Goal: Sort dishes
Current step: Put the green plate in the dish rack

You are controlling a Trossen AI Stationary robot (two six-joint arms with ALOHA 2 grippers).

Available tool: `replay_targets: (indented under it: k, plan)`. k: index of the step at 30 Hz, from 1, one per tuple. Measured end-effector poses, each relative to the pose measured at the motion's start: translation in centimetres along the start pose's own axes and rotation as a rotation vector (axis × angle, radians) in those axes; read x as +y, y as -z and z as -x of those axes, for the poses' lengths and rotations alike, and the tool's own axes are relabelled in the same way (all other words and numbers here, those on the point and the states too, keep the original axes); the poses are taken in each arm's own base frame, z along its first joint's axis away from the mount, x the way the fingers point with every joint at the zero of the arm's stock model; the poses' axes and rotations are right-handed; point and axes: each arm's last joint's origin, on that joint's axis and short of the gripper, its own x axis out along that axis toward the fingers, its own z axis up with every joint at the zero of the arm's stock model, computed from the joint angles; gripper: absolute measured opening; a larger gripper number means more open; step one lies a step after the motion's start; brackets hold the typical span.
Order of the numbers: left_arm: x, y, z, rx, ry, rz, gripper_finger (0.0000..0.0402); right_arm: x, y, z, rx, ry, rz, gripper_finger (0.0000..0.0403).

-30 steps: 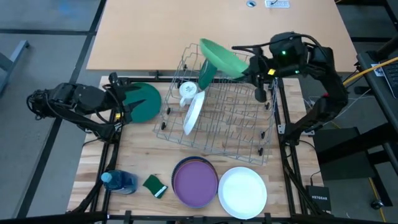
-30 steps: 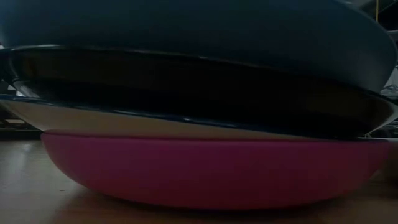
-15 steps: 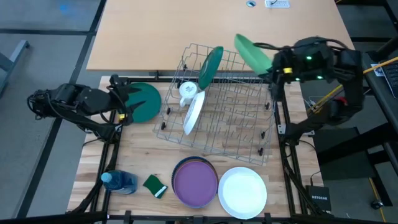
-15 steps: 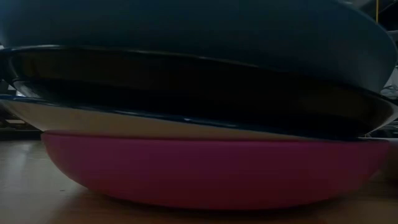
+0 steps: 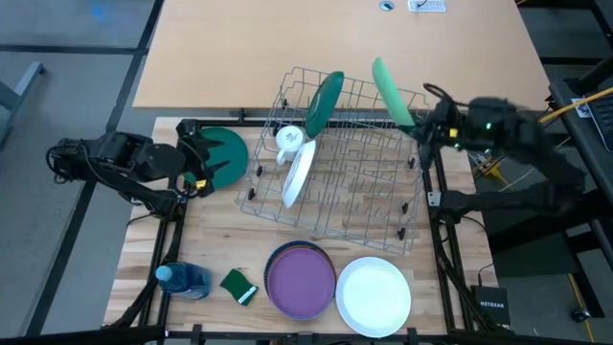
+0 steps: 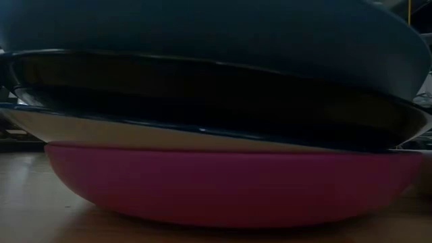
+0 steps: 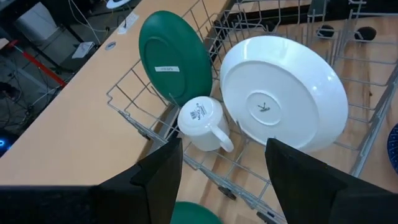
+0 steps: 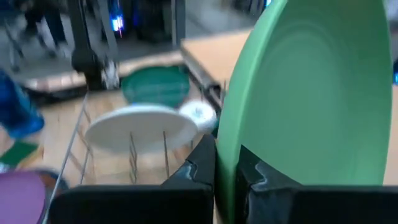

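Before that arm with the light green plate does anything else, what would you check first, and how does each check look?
1. Right gripper shut on the light green plate: ok, its rim sits between the fingers.
2. Plate held over the wire rack: ok.
3. Plate level: not ok, it is tipped on edge.
4. Left gripper out of the way: ok, open, beside the flat dark green plate on the left.
5. Place to set the plate down: cannot tell; purple stack and white plate sit in front.
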Motion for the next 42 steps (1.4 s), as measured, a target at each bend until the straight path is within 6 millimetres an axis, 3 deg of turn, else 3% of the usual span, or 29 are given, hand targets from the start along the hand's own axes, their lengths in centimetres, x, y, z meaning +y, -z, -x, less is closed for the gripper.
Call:
replay_targets:
  k: [5, 11, 16, 26, 35, 42]
  plan:
    - [-0.7, -0.2, -0.8, 0.023, -0.002, -0.021, 0.0219, -0.1, 4.4, -2.0, -0.288, 0.087, -0.083, 0.0012]
    - [-1.5, -0.5, -1.6, 0.048, -0.005, -0.048, 0.0219, -0.4, 9.5, -5.5, -0.608, 0.235, -0.348, 0.0012]
    - [-1.9, -0.6, -2.0, 0.059, -0.006, -0.058, 0.0219, -0.2, 12.4, -7.5, -0.806, 0.205, -0.465, 0.0012]
    - [-1.9, -0.6, -2.0, 0.060, -0.006, -0.057, 0.0219, -0.4, 14.3, -11.9, -0.887, 0.243, -0.595, 0.0012]
    - [-1.9, -0.6, -2.0, 0.060, -0.007, -0.047, 0.0219, -2.4, 15.9, -15.7, -0.960, 0.177, -0.737, 0.0012]
    - [-1.9, -0.6, -2.0, 0.059, -0.006, -0.047, 0.0219, -3.1, 15.8, -18.3, -0.957, 0.161, -0.775, 0.0012]
